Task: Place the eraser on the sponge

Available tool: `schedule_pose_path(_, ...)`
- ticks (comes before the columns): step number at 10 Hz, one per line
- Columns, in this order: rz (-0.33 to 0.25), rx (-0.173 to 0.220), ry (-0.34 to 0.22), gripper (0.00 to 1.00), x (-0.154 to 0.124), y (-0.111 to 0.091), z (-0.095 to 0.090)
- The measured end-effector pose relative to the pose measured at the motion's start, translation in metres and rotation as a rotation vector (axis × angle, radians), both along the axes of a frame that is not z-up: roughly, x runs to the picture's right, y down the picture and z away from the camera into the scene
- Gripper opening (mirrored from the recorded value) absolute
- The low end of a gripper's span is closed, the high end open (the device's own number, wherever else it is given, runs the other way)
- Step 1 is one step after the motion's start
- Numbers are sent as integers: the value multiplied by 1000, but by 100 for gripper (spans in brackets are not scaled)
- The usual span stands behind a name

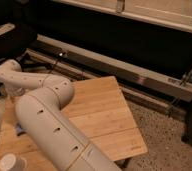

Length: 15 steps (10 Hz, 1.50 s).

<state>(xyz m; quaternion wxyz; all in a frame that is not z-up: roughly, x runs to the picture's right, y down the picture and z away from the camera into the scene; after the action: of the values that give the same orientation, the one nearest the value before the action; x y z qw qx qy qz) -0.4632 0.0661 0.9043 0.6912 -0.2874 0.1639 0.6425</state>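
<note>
Likely a lab or workshop: speckled concrete floor point(164, 137), wooden work table point(106, 107), long metal rails point(119, 67) (office chair point(4, 35) nearby).

Right side of the bench open, left side blocked by the arm

The pale slatted wooden bench point(106, 112) lies bare across the centre and right of the frame, reachable from its right and far edges. A thick white jointed robot arm point(49, 125) sweeps from lower centre to the left edge and covers the bench's left side. The pincer is hidden behind it there. A white paper cup point(11, 162) stands at lower left.
</note>
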Motion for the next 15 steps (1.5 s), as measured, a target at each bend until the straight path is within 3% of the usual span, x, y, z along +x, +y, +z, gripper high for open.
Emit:
schedule_pose_path(4,-40,0,29,65,11,4,4)
schedule_pose_path(12,-8,-45,1,65,-1,14,6)
schedule_pose_path(15,-16,-69,20,65,6,21,10)
